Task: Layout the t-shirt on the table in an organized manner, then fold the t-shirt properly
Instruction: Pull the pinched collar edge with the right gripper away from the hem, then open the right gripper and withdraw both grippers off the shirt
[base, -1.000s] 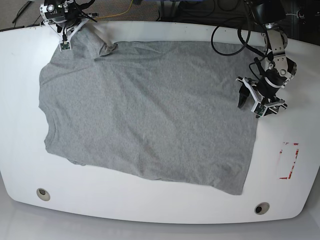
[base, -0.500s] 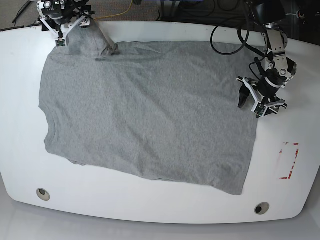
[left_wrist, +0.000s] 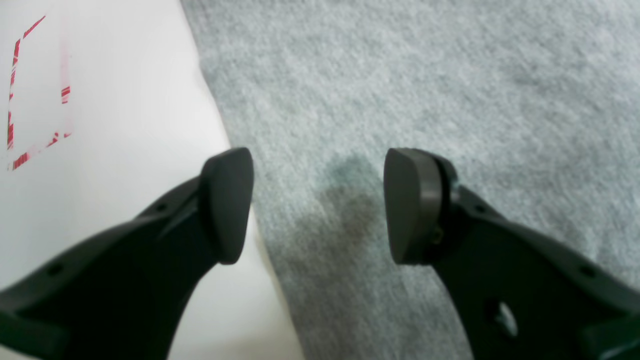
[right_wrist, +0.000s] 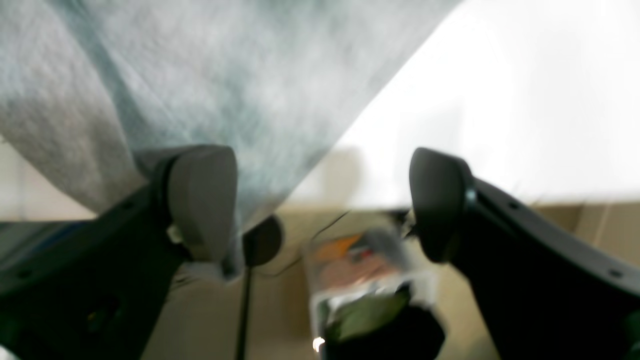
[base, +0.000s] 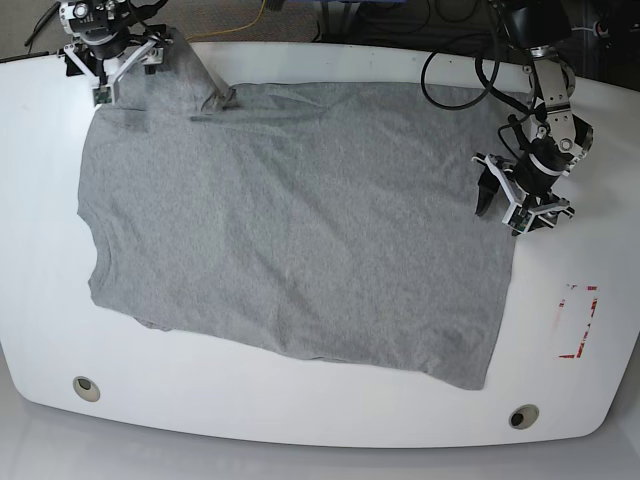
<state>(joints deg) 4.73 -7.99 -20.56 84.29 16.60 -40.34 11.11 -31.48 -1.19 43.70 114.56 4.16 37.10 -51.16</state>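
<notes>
Grey t-shirt (base: 290, 220) lies spread nearly flat on the white bench (base: 560, 400), no lettering visible from above. Collar side faces the base view's left, hem runs down its right side; long axis goes left-right across the bench. One sleeve at top left is bunched and partly off the far bench edge, a ridge of cloth there isn't flat yet.

Right gripper (base: 100, 70) sits at that far-left corner, over the bench rim. Fingers (right_wrist: 200, 200) stand wide, nothing clamped; in the right wrist view the cloth hangs by the left pad, whether it touches can't be told, and floor clutter shows below.

Left gripper (base: 515, 200) hovers at the hem edge on the base view's right. Fingers (left_wrist: 227, 205) apart at a medium gap, empty. In the left wrist view the shirt's edge runs under the left finger, so one pad is over bare bench, the other over fabric. Red outline mark (base: 578, 320) lies well apart toward the near edge.

Judgement: layout almost done, folding not started. Key relation: the rumpled sleeve is right under the right gripper, far from the left one, so the right arm is the one to straighten it.
</notes>
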